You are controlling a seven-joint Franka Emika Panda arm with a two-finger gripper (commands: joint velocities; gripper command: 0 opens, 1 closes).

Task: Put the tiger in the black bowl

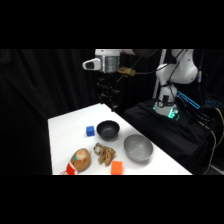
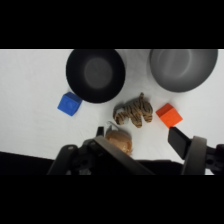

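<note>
The tool [image 2: 145, 145] hangs high above the white worktop [image 1: 65, 130], its fingers spread apart and gripping nothing. The tiger [image 2: 133, 112] lies on the worktop, apart from the black bowl [image 2: 95, 74], which sits empty further in from the near edge. A grey bowl [image 2: 183, 68] stands beside the black one. An orange cube [image 2: 169, 115] sits just beside the tiger, a blue cube [image 2: 69, 104] next to the black bowl, and a brown ball-like toy [image 2: 120, 141] near the tiger.

tiger [image 2: 133, 113] lying on white table [image 2: 30, 100], between black bowl [image 2: 95, 74], grey bowl [image 2: 183, 69], orange cube [image 2: 169, 116] and brown ball [image 2: 120, 141]; blue cube [image 2: 69, 104] beside black bowl.
</note>
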